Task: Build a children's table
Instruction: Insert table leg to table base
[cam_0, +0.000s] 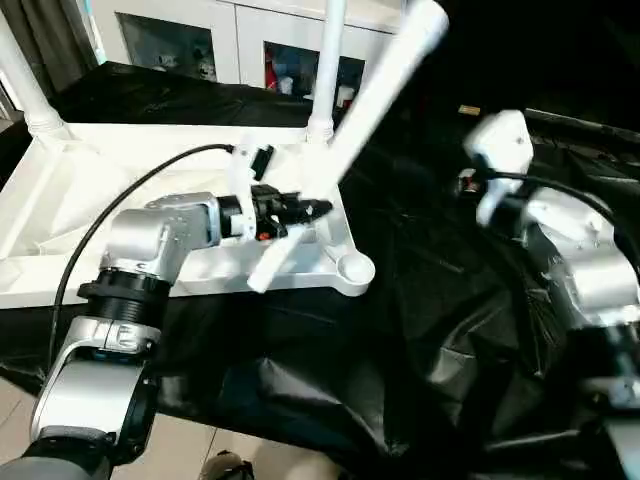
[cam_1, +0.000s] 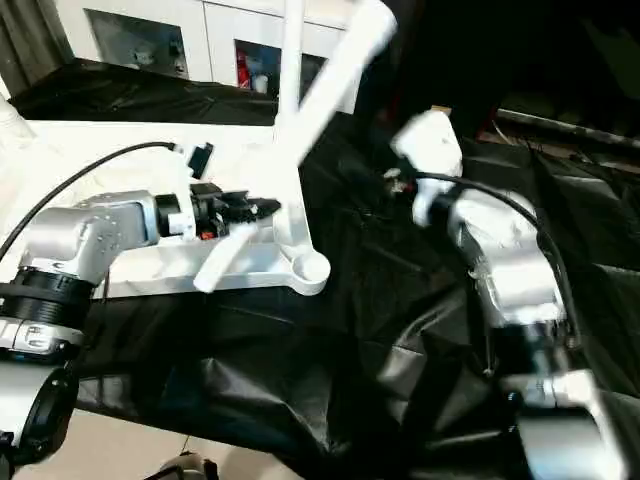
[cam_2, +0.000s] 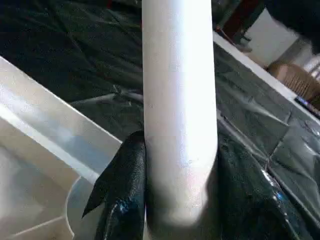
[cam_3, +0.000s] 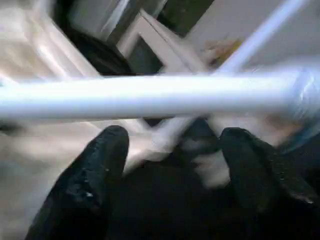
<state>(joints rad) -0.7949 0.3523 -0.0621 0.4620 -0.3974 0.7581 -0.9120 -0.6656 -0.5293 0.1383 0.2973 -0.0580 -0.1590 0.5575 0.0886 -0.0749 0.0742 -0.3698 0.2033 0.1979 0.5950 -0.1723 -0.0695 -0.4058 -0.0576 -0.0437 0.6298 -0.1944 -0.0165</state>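
the left claw (cam_0: 300, 210) is closed on a loose leg (cam_0: 350, 140), gripping it near its low end. the leg's long axis slants from near-left, over the tabletop (cam_0: 70, 200), up to far-right. its low end hangs just left of the open near-right socket (cam_0: 355, 268), not yet in it. the coming move looks to turn on the right claw closing on the leg's upper far end. the right claw (cam_3: 175, 165) holds nothing, its jaws apart, with the leg crossing just beyond its fingertips; the left arm is the nearer to the socket. two legs already stand in the far sockets. the tabletop lies underside up on the black-draped bench (cam_0: 450, 330); white cabinets stand at the far side.
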